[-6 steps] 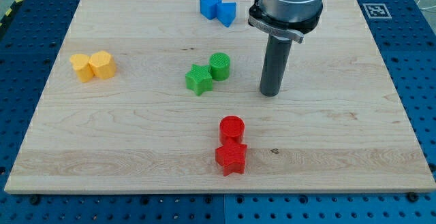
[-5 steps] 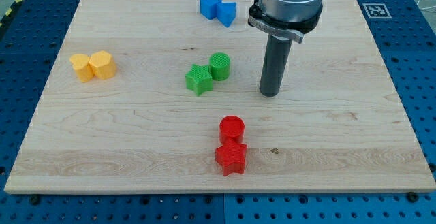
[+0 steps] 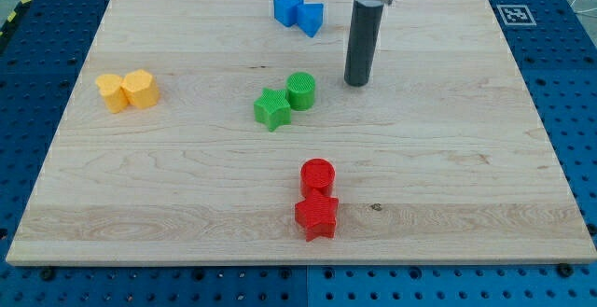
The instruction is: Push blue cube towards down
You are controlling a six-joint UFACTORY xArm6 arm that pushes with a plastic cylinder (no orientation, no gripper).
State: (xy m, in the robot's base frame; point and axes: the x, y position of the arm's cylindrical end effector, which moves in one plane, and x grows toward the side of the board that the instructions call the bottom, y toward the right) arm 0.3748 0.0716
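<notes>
The blue cube (image 3: 287, 6) sits near the view's top edge of the wooden board (image 3: 485, 130), touching a second blue block (image 3: 311, 19) on its right. My tip (image 3: 356, 83) rests on the board below and to the right of both blue blocks, apart from them. It stands right of the green cylinder (image 3: 301, 90).
A green star (image 3: 271, 109) touches the green cylinder. Two yellow blocks (image 3: 127, 90) lie at the view's left. A red cylinder (image 3: 317, 174) and a red star (image 3: 316, 216) sit together near the view's bottom. A marker tag (image 3: 514, 14) is at the board's top right corner.
My tip has moved up the view and slightly left, closer to the blue blocks. No block has moved.
</notes>
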